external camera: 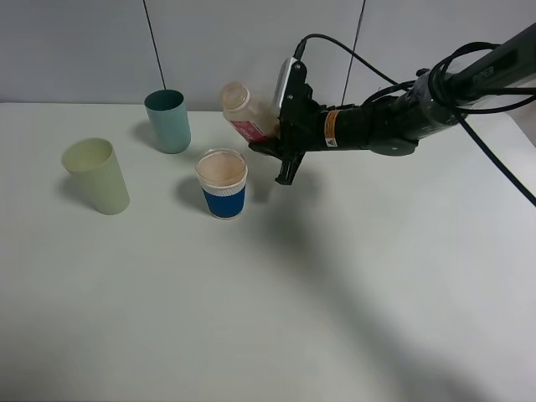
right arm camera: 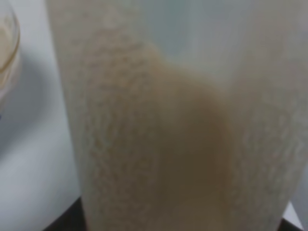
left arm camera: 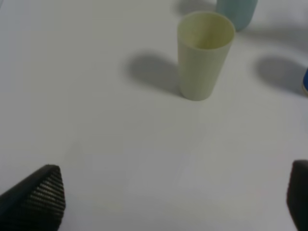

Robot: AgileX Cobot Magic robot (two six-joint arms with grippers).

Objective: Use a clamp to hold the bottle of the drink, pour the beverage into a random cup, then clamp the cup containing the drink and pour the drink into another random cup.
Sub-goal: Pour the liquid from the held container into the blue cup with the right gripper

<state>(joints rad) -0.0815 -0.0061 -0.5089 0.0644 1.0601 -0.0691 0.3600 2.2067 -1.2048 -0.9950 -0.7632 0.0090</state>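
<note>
My right gripper [external camera: 270, 138] is shut on the bottle [external camera: 243, 109], a translucent one with a pink-red label. It hangs tilted in the air, neck pointing left, just behind and above the blue-sleeved cup [external camera: 223, 186]. That cup holds peach-tan beverage [external camera: 221, 167] close to its rim. In the right wrist view the bottle [right arm camera: 178, 120] fills the frame, with some beverage [right arm camera: 192, 154] still inside. The pale yellow-green tumbler [external camera: 96, 176] stands upright and empty at the left. My left gripper [left arm camera: 171, 197] is open, well short of this tumbler [left arm camera: 204, 53].
A teal tumbler [external camera: 167, 121] stands upright behind the blue-sleeved cup, near the back of the white table [external camera: 335, 293]. It shows at the edge of the left wrist view as well, the teal tumbler [left arm camera: 236, 9] beyond the yellow-green one. Black cables trail from the right arm.
</note>
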